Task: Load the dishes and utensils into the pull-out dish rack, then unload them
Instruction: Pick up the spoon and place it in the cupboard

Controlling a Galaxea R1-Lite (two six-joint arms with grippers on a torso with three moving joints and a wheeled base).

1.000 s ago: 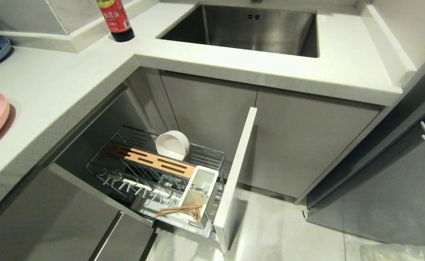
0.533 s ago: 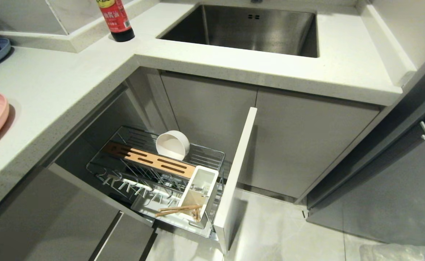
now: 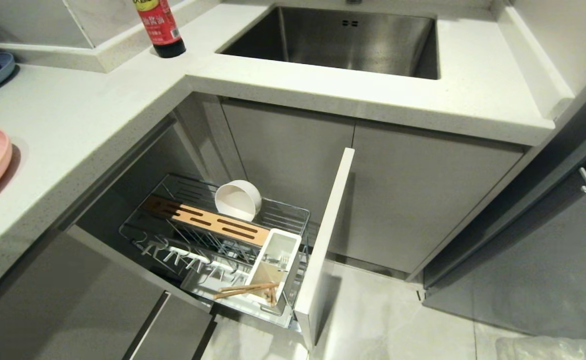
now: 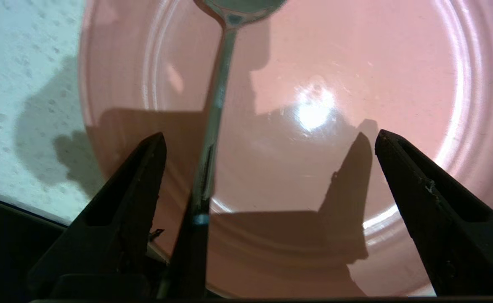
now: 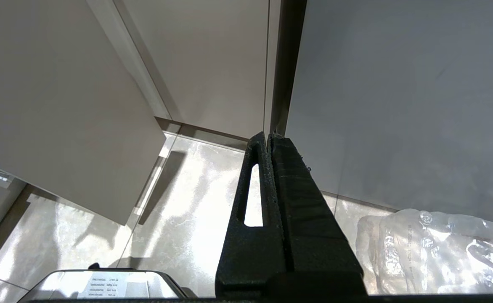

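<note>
Overhead, the left gripper [image 4: 267, 139] hangs spread wide above the salmon-pink plate [image 4: 356, 84], where the spoon [image 4: 213, 113] lies; the bottle [image 3: 159, 25] label is unreadable. The right gripper [image 5: 268, 139] is pressed together.

Spoon [image 4: 219, 97] lies on plate [image 4: 356, 84]; bowl [image 3: 238, 200] in rack [image 3: 283, 215].

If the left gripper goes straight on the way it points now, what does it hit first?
Most likely the spoon, whose handle runs between the open fingers of the left gripper, nearer one finger. It lies on the pink plate, which comes right after. How far off either is I cannot judge.
</note>
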